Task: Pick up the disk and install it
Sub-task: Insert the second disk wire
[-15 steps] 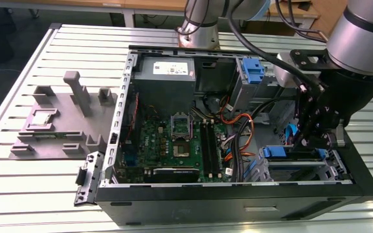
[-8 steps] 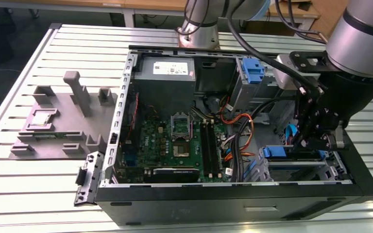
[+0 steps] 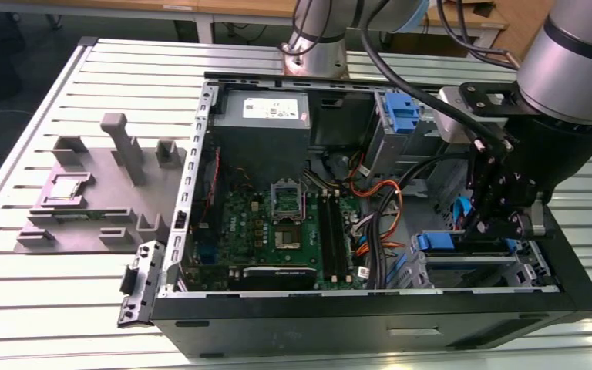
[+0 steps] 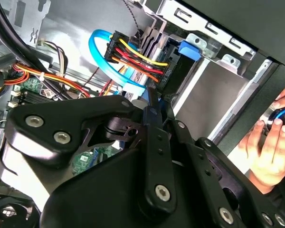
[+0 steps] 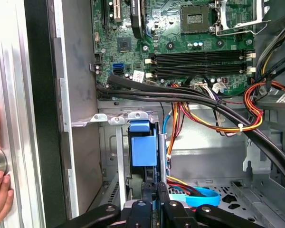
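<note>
The disk (image 5: 143,147) stands on edge in the drive bay at the case's front corner, and its blue plastic rail faces the first wrist view. The rail's end (image 4: 189,50) sits beside the bay's metal tabs in the second wrist view. My gripper (image 5: 153,192) reaches down into that bay, its black fingers (image 5: 145,191) close together on the disk's near edge. In the exterior view the gripper (image 3: 496,231) hangs low at the right of the case, with the blue rail (image 3: 438,241) just beside it.
The open computer case (image 3: 188,193) holds the motherboard (image 3: 275,223), power supply (image 3: 265,112) and orange and black cables (image 5: 213,114) close to the bay. A person's hand (image 4: 268,149) rests outside the case wall. Grey fixtures (image 3: 90,193) lie on the slatted table at the exterior view's left.
</note>
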You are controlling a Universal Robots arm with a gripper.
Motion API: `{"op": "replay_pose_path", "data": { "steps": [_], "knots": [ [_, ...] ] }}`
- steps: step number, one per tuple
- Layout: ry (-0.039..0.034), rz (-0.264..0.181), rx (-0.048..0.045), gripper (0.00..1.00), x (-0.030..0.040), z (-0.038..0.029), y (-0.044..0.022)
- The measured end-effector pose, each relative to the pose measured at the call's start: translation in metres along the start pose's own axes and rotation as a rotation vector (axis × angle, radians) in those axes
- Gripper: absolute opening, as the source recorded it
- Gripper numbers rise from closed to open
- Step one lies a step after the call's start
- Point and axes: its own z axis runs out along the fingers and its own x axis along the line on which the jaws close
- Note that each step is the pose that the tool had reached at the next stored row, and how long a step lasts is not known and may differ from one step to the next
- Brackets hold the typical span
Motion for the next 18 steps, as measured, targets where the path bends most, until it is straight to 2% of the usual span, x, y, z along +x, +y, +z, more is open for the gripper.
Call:
{"op": "replay_pose_path", "data": {
  "steps": [4,8,18],
  "knots": [
    [-0.0016,0.000,0.0056,0.16,0.0001,0.0000,0.0001],
    [-0.0032,-0.002,0.0164,0.16,0.0001,0.0001,0.0001],
    [-0.0034,-0.002,0.0167,0.16,-0.0001,0.0042,0.0006]
  ]
}}
